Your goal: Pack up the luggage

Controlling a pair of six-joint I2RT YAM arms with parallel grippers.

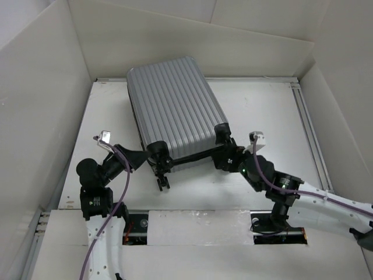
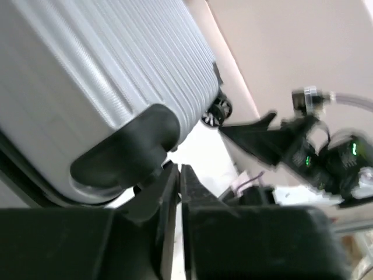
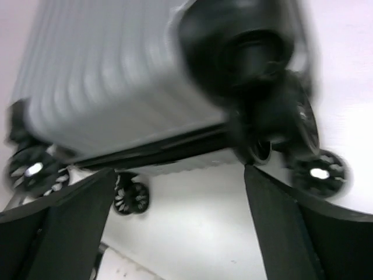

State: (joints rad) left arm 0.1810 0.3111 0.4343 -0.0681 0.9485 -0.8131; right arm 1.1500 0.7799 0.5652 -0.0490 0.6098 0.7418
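The luggage (image 1: 172, 102) lies shut on the table, its ribbed silver shell up and its black wheels toward me. My left gripper (image 1: 145, 154) is at its near left corner. In the left wrist view the left gripper (image 2: 178, 175) has its fingers together with only a thin slit and nothing between them, right beside the black corner housing (image 2: 125, 151) of the luggage (image 2: 87, 58). My right gripper (image 1: 224, 153) is at the near right corner. In its own view the right gripper (image 3: 179, 170) is wide open and empty just below the luggage (image 3: 116, 76), with a wheel (image 3: 315, 172) to its right.
White walls close in the table (image 1: 262, 111) on the left, back and right. A metal rail (image 1: 306, 122) runs along the right side. Another wheel (image 1: 162, 181) sticks out toward the near edge. My right arm (image 2: 315, 151) shows across from the left wrist camera.
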